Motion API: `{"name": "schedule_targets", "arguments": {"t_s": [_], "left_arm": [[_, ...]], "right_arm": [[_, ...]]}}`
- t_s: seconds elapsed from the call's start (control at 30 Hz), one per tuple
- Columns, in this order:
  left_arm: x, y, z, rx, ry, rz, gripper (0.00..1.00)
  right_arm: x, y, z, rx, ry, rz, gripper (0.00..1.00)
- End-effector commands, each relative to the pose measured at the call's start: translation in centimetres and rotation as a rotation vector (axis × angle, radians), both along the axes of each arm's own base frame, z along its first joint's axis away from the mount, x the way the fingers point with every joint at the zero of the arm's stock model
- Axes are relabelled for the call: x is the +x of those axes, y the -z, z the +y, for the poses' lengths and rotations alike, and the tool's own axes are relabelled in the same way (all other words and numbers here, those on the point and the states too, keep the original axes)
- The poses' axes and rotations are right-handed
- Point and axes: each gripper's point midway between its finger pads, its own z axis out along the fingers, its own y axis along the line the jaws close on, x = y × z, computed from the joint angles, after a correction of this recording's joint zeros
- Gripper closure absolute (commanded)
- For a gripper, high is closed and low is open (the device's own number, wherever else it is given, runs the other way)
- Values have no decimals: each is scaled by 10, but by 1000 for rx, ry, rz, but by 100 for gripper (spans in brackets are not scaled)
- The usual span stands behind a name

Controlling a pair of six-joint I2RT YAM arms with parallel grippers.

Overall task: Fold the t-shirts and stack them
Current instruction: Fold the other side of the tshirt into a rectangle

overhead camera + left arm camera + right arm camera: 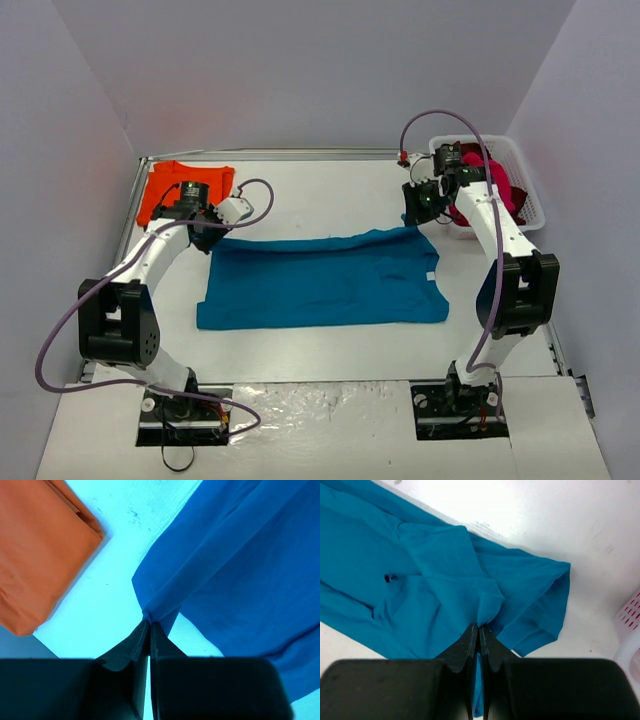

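teal-blue t-shirt [320,282] lies spread across the middle of the bench [320,190]. its near edge is flat and fairly straight, with light wrinkles over the body.

far-left corner of that shirt: left hand [149,626], fingers pressed together, pinching the cloth edge. the fabric gathers into a small peak at the tips and fans out to the right.

far-right edge: right hand [480,629], also closed tight, pinching a raised fold of the same shirt. a sleeve opening lies just right of the tips, resting on the bench.

beyond the left hand, at the far-left corner, sits an orange t-shirt [180,188] — folded into a flat block, bare bench between it and the teal one.

far-right corner: white slotted basket [528,180] with a magenta-pink t-shirt [500,190] bunched inside — partly hidden by the right arm.
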Motion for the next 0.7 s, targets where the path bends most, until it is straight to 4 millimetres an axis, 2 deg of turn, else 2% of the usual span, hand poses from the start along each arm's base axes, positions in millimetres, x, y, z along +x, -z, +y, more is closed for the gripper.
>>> {"name": "schedule_targets", "arguments": {"t_s": [0.0, 0.23, 0.43, 0.67], "left_arm": [[-5, -15, 1, 0, 27, -48, 98], [-18, -1, 4, 11, 32, -22, 98], [-26, 5, 6, 16, 31, -13, 98], [-34, 19, 3, 12, 41, 27, 98]], "right_arm": [[-23, -9, -4, -6, -13, 11, 100], [-50, 11, -4, -6, -31, 74, 100], [-63, 13, -5, -8, -37, 83, 100], [-76, 30, -8, -25, -58, 127, 100]]}}
